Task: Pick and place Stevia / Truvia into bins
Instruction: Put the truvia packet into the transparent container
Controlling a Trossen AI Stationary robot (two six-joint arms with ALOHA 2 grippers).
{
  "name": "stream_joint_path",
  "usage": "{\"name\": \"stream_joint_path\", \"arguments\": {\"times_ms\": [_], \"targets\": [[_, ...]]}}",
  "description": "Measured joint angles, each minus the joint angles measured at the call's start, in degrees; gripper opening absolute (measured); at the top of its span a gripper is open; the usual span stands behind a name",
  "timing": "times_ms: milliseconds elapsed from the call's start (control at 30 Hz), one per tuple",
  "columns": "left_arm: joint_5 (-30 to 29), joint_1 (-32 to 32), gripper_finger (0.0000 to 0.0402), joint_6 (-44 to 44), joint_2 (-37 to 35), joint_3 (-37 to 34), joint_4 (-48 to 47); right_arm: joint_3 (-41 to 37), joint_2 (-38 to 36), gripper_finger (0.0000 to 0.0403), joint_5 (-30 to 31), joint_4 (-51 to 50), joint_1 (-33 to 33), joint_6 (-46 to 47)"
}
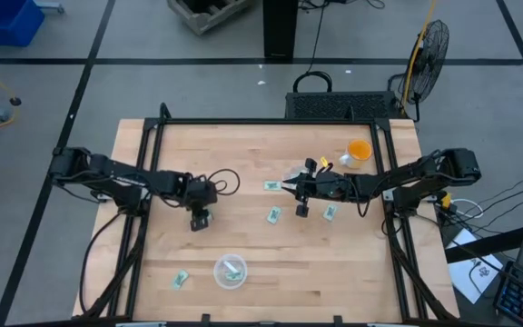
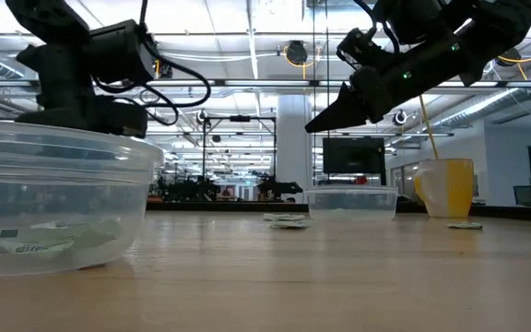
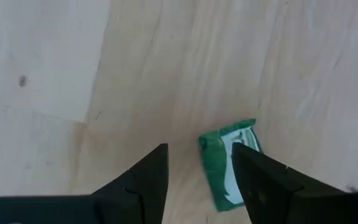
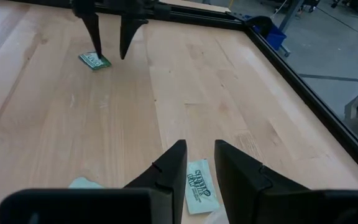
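Note:
Several green-and-white sachets lie flat on the wooden table (image 1: 271, 186) (image 1: 273, 215) (image 1: 303, 211) (image 1: 330, 213) (image 1: 182, 279). One clear bowl (image 1: 230, 271) stands near the table's near edge with a sachet (image 2: 44, 242) in it. The second bowl (image 2: 351, 200) stands farther back, by my right gripper. My left gripper (image 3: 199, 155) is open and points down at left of centre, over a green sachet (image 3: 219, 165) that one finger partly hides. My right gripper (image 4: 201, 152) is open and held above the table, with a white sachet (image 4: 199, 185) lying below its gap. My left gripper comes from above, pointing down, and one fingertip (image 4: 98, 55) stands at the edge of the green sachet (image 4: 94, 61), which lies flat on the table. I cannot tell whether it touches the sachet.
An orange cup (image 1: 359, 152) stands at the far right of the table, behind my right arm. A black frame rail (image 1: 271, 121) runs round the table's edges. Bare wood (image 1: 334, 263) lies near the near right corner.

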Motion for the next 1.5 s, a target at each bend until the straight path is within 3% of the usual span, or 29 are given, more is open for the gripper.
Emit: {"name": "stream_joint_path", "arguments": {"times_ms": [333,633,1067,1500], "targets": [[4.1,1.0,0.0182,0.5,2.2,-0.1,3.4,0.0,0.0,0.0075,0.0,0.0,0.0,0.0],[3.9,0.9,0.0182,3.4,5.6,-0.3,3.7,0.0,0.0,0.0075,0.0,-2.0,0.0,0.0],[3.4,0.8,0.0182,5.0,-0.1,-0.5,0.5,0.0,0.0,0.0075,0.0,-2.2,0.0,-0.1],[0.7,0.8,0.0182,4.1,-0.3,-0.5,-0.3,0.0,0.0,0.0075,0.0,-2.2,0.0,-0.6]]}}
